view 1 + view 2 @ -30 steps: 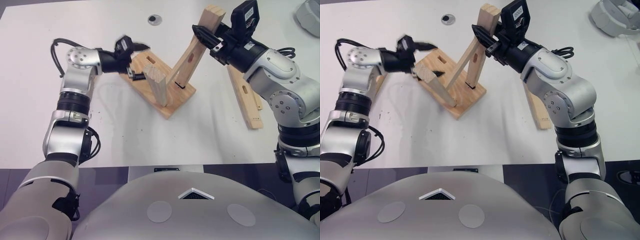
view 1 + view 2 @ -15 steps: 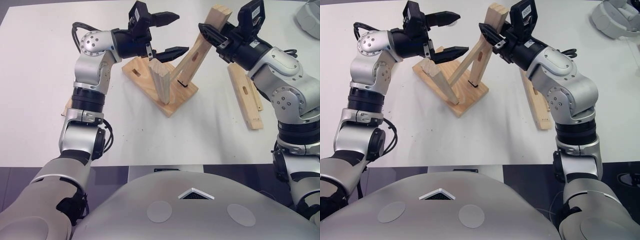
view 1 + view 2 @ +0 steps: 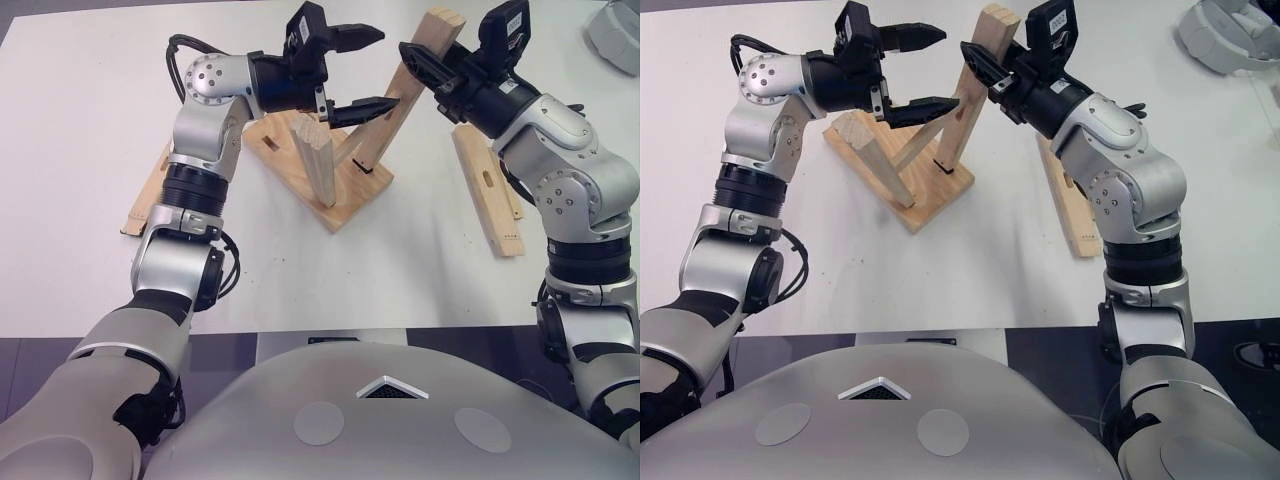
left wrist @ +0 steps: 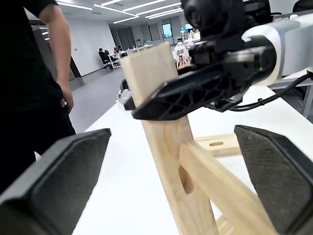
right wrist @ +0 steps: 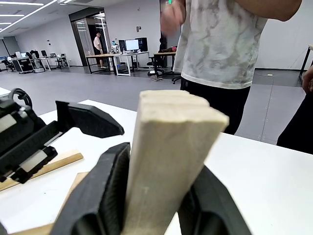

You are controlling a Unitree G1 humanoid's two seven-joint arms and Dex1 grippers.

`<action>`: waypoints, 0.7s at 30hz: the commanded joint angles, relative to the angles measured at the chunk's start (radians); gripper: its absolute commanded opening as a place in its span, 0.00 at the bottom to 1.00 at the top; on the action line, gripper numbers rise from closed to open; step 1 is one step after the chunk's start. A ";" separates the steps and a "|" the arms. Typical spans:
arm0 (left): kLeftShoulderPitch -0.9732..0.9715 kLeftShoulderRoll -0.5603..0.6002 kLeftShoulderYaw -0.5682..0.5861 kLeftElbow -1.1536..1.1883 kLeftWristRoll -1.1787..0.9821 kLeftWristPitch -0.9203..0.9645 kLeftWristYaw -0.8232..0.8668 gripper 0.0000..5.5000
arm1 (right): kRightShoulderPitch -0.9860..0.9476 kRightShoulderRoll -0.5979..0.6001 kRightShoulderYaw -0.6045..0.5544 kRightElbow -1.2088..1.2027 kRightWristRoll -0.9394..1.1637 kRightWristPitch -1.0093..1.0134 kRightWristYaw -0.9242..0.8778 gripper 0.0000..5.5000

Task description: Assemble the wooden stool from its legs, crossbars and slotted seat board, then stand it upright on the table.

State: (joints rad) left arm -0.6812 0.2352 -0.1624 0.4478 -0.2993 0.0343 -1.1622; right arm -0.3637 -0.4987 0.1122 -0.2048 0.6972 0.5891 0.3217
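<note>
Upper centre, our right gripper clamps a tilted leg on the seat board; our left gripper gapes alongside. Two legs seem slotted; loose pieces wait, left and right.

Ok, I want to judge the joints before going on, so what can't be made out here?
How deep the raised leg sits in the seat board: too small in the eye views, cut off by the lower edge in the left wrist view.
Far end of the spare leg: behind the right arm, eye views.
Plank at the left: partly behind the left arm.
</note>
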 commanded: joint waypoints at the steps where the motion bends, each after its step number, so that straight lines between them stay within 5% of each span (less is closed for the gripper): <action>1: -0.005 0.015 -0.016 0.055 0.049 -0.031 -0.006 0.85 | 0.120 -0.021 0.053 0.158 -0.105 0.117 -0.004 0.23; 21: 0.040 0.028 -0.050 0.225 0.103 -0.068 0.042 0.85 | 0.182 -0.089 0.167 0.005 -0.276 0.023 -0.024 0.23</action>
State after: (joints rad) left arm -0.6826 0.2318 -0.1965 0.5772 -0.2681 -0.0753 -1.1481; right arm -0.3072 -0.5013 0.1269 -0.2559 0.6594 0.5188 0.3164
